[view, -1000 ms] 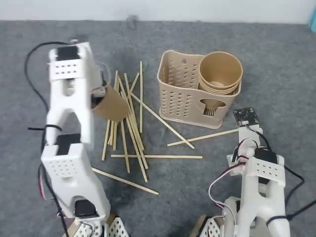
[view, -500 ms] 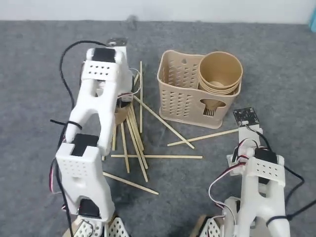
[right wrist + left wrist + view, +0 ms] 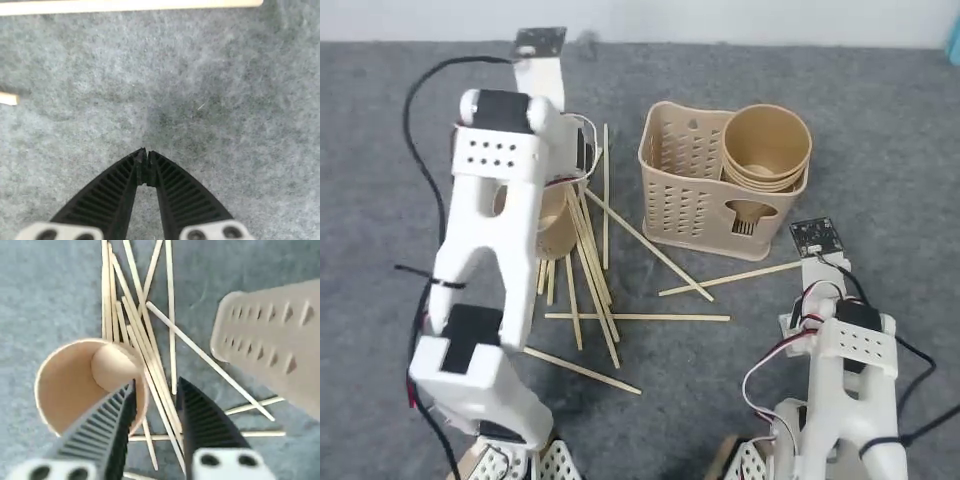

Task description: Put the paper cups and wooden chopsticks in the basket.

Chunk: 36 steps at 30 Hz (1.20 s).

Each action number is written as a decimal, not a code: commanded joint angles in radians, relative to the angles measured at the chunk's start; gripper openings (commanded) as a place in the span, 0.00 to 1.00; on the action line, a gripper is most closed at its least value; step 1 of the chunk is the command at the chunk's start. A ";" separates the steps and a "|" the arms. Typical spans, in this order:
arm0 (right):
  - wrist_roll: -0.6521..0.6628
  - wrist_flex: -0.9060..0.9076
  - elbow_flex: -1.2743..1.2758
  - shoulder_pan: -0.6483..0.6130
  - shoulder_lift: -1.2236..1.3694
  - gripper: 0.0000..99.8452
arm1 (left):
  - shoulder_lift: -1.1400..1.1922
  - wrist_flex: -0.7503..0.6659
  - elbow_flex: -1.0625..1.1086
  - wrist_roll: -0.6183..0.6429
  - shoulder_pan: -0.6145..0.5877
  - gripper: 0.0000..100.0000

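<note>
Tan round paper cup [image 3: 75, 385] rim sits between spread left tool [image 3: 156, 384] jaws; right tool [image 3: 146, 152] pressed together, empty.

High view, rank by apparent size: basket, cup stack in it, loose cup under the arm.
1. Basket, clearly largest.
2. Cup stack.
3. Loose cup. It shows less area than the stack, but the left arm covers much of it, so the 2 and 3 order is unsure.

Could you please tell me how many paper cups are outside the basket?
1: a paper cup over the scattered chopsticks beside the basket, its wall between the open fingers of the left tool. The arm above may hide others.
</note>
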 commanded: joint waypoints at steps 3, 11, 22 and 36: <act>0.014 -0.016 -0.005 -0.013 -0.030 0.01 | -0.094 0.034 -0.013 -0.063 -0.057 0.14; 0.014 -0.015 -0.005 -0.013 -0.030 0.01 | -0.098 0.028 0.119 -0.107 -0.043 0.14; 0.014 -0.012 -0.005 -0.013 -0.030 0.01 | -0.087 -0.063 0.202 -0.106 -0.003 0.11; 0.014 -0.012 -0.005 -0.013 -0.030 0.01 | -0.098 -0.199 0.406 -0.112 0.009 0.02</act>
